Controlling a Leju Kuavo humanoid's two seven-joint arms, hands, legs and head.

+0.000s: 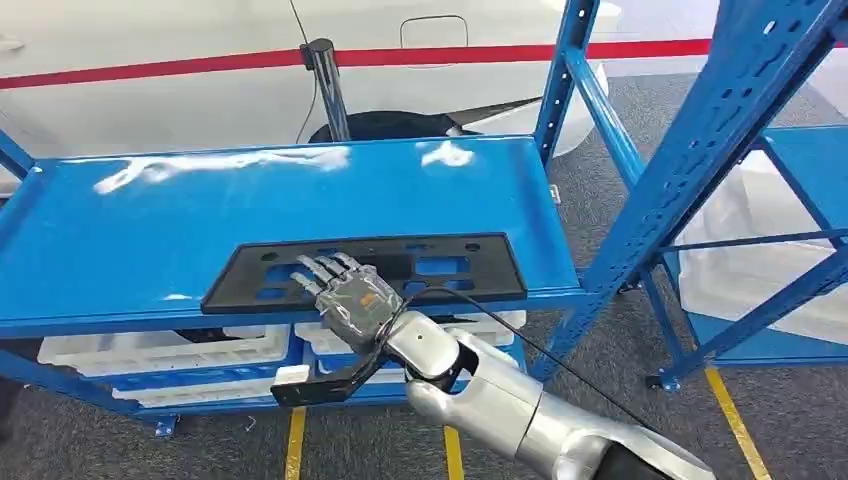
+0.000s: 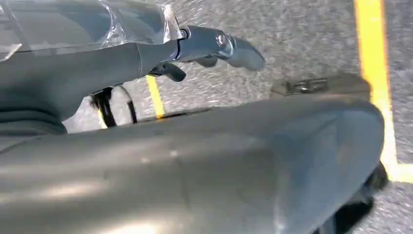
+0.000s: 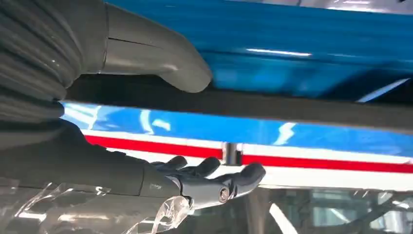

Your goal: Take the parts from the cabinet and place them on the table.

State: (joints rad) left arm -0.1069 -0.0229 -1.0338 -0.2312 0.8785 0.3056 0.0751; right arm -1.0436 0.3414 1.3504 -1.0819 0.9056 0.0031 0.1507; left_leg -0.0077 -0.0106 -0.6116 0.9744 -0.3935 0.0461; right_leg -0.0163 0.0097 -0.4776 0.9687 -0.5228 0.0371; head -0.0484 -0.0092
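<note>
**A:** Where is the part?

**B:** The black plate (image 1: 370,268) is at the right hand with its front raised off the blue shelf (image 1: 150,230), along the shelf's front edge and toward the right end. It is long, with rectangular cut-outs and small holes, and its right end stops near the rack's upright post (image 1: 690,150).

**A:** And the right hand?

**B:** The right hand (image 1: 345,290) is over the plate's front edge, left of the middle. In the head view its fingers (image 1: 318,268) lie stretched out across the top of the plate, a little apart. In the right wrist view the thumb (image 3: 160,58) sits on the other side of the plate's dark edge (image 3: 292,105) from the fingers, so the edge runs between them. The fingers look fairly straight, and I cannot tell whether they are pressing on the plate or just lying around it.

**A:** The left hand?

**B:** The left hand (image 2: 214,46) hangs over grey carpet (image 2: 302,34) with yellow lines (image 2: 377,73). Its fingers are stretched out with nothing in them.

**A:** What else is around?

**B:** White trays (image 1: 150,350) sit on the level beneath the shelf. A second blue rack (image 1: 800,200) stands to the right. Behind the shelf is a white body with a red stripe (image 1: 200,65), and a dark post (image 1: 330,90) stands in front of it. A black cable (image 1: 520,335) runs along the right arm.
</note>
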